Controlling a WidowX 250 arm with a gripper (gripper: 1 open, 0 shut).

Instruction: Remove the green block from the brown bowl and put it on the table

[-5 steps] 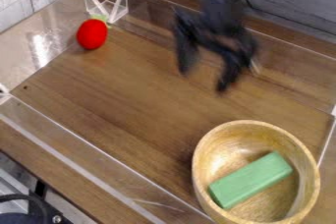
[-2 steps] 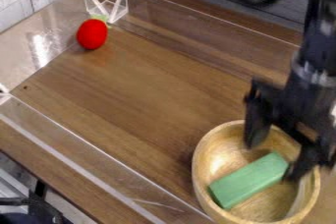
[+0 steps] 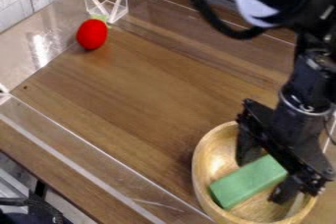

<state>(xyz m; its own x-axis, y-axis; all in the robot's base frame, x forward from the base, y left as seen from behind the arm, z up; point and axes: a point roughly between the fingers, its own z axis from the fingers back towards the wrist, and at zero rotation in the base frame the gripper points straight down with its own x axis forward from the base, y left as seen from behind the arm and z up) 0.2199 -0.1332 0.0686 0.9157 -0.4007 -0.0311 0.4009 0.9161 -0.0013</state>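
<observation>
- The block [image 3: 250,182] lay flat inside the bowl [image 3: 207,155], slanting from lower left up to the right across the pale inside, so you had not lifted it yet.
- Your gripper [image 3: 278,164] pointed straight down over the bowl with its jaws spread wide, one finger at the bowl's far inner side and the other at the block's right end.
- The jaws held nothing; whether a fingertip touched the block you could not tell from this view.
- In my judgement you were at the reach-and-straddle stage: the approach looked done, but the closing, the lift out and the placing on the surface [image 3: 157,100] were all left.
- The block's slant meant the jaws would have needed to line up across its narrow side, and the thick rim left little room there.
- The surface was brown wood grain with plank lines, with plenty of bare area left of the bowl for a drop.
- A ball [image 3: 92,34] sat well apart at the far left corner.
- Low clear walls [image 3: 79,159] edged the surface; beyond them the room was too blurred to read.
</observation>
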